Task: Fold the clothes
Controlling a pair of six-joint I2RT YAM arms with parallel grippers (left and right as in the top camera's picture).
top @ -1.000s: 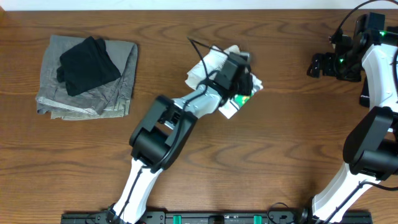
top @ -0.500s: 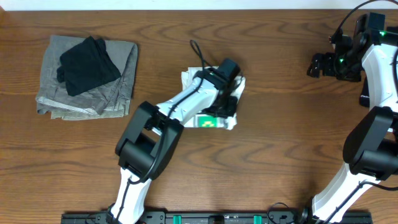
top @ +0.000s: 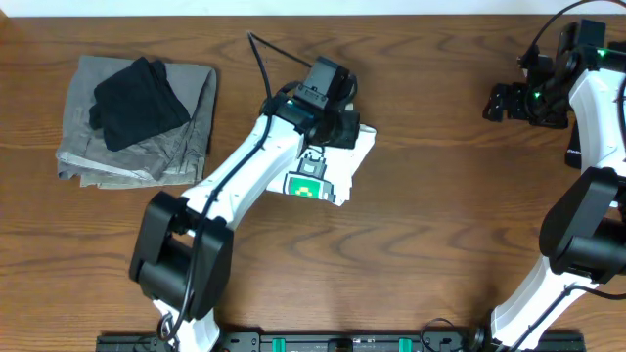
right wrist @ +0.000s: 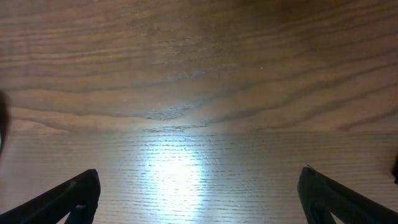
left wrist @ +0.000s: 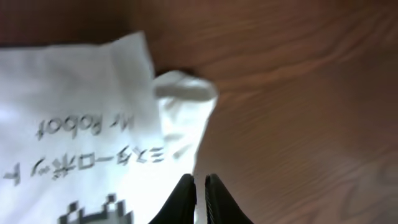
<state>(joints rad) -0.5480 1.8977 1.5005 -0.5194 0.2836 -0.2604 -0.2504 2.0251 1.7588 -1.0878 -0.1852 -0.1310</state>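
One wooden surface (top: 440, 244) carries everything. Over it the left arm (top: 245, 181) reaches out to the middle, while the right arm (top: 597, 127) sits at the far right edge, well apart from any cloth. At far left lies a grey pile (top: 147, 147) with a black garment (top: 137, 103) on top, well apart from the work. The shirt (top: 340, 168) lies folded in a flat bundle near the middle, partly under the left arm and not spread out. Its visible mass seems to run on a slant from far right to near left, though the arm hides too much to fix its long axis. Its green print (top: 305, 186) faces up on the near-left part, with lines of text (left wrist: 93, 124) beside it. The left claw (left wrist: 198, 183) has its fingers together at the shirt's far edge, and they are raised above the cloth and hold nothing. The bulk of the shirt lies to the near left of it, with bare wood on the other side. The right claw (right wrist: 199, 174) is spread wide over bare wood and holds nothing. The left arm is plainly the nearer, so any straightening of the folded shirt likely falls to it. The shirt looks already folded.
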